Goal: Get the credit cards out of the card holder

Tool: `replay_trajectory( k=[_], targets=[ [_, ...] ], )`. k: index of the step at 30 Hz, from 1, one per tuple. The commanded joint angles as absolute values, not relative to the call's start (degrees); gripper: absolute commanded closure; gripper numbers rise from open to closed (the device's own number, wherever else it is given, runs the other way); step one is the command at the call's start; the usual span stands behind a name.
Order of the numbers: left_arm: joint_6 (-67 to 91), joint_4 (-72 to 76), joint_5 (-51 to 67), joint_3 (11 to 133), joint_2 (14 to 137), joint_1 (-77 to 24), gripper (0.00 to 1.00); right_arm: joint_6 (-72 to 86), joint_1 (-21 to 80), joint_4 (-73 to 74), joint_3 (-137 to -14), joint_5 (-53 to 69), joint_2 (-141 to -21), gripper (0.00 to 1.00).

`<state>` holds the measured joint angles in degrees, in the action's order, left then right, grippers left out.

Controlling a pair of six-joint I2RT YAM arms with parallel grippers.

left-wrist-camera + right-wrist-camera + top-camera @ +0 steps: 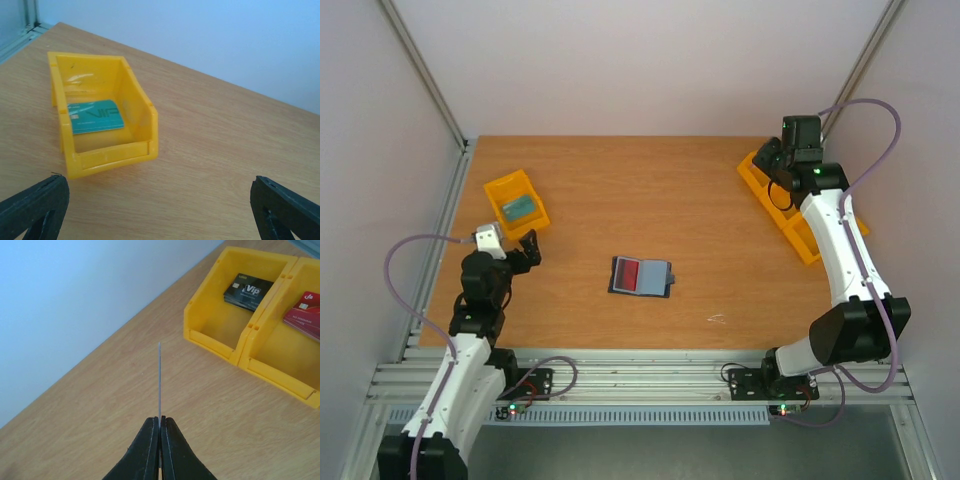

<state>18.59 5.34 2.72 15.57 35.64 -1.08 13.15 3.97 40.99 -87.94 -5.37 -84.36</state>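
The dark blue card holder [641, 277] lies open at the table's middle with a red card [651, 276] in its sleeve. My right gripper [160, 421] is shut on a thin card [159, 382], seen edge-on, held above the table near the yellow bins at the back right [772, 172]. My left gripper [525, 250] is open and empty, just in front of a yellow bin [102, 112] that holds a teal card [95, 116].
Two joined yellow bins [260, 347] hold a black card stack [247, 291] and a red card stack [305, 315]. In the top view these bins [798, 228] line the right edge. White walls close the back and sides.
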Motion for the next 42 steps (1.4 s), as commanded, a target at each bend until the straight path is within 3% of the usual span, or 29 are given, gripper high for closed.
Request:
replay_trajectory(
  k=[1, 13, 20, 32, 42],
  targets=[
    [19.24, 5.06, -4.71, 18.42, 38.12, -0.7, 0.01, 12.52, 3.87, 39.49, -86.91, -5.71, -81.76, 0.99],
    [21.53, -12.55, -21.07, 33.59, 45.39, -0.7, 0.01, 17.39, 3.87, 34.56, -74.01, -5.4, -72.93, 0.99],
    [19.72, -15.74, -18.2, 37.15, 46.04, -0.7, 0.01, 19.59, 3.87, 36.62, -69.01, -4.4, -71.28, 0.99],
    [21.12, -17.58, -16.02, 36.74, 46.07, -0.7, 0.01, 41.45, 3.87, 27.52, -48.4, -10.21, -71.3, 0.99],
    [22.0, -17.71, -15.13, 35.89, 46.23, -0.7, 0.01, 47.28, 3.43, 23.46, -44.54, -8.5, -75.76, 0.99]
  ],
)
